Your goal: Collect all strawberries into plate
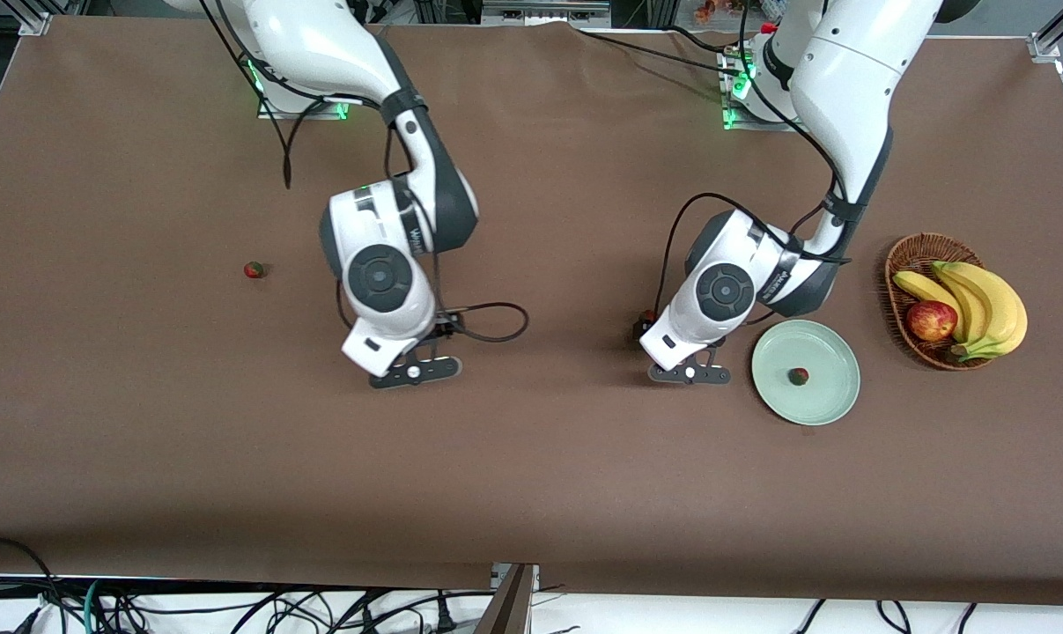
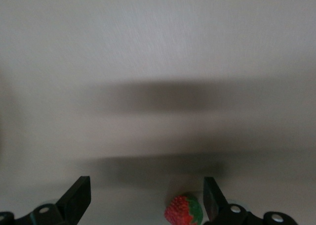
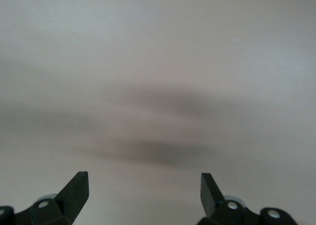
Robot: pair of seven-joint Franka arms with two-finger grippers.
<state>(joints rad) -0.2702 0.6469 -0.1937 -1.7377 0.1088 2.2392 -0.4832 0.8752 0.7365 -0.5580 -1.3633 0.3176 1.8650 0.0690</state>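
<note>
I am hovering my left gripper [image 1: 690, 373] with fingers [image 2: 76, 198] spread over a strawberry [image 2: 183, 210] beside the plate [image 1: 835, 401], which is already holding one berry [image 1: 798, 377], while my right gripper [image 1: 415, 372] is moving, fingers spread, and the last strawberry [image 1: 254, 269] is lying toward its end of the surface [image 1: 531, 493]

White arms [image 1: 381, 264], dark joints, black cables
</note>
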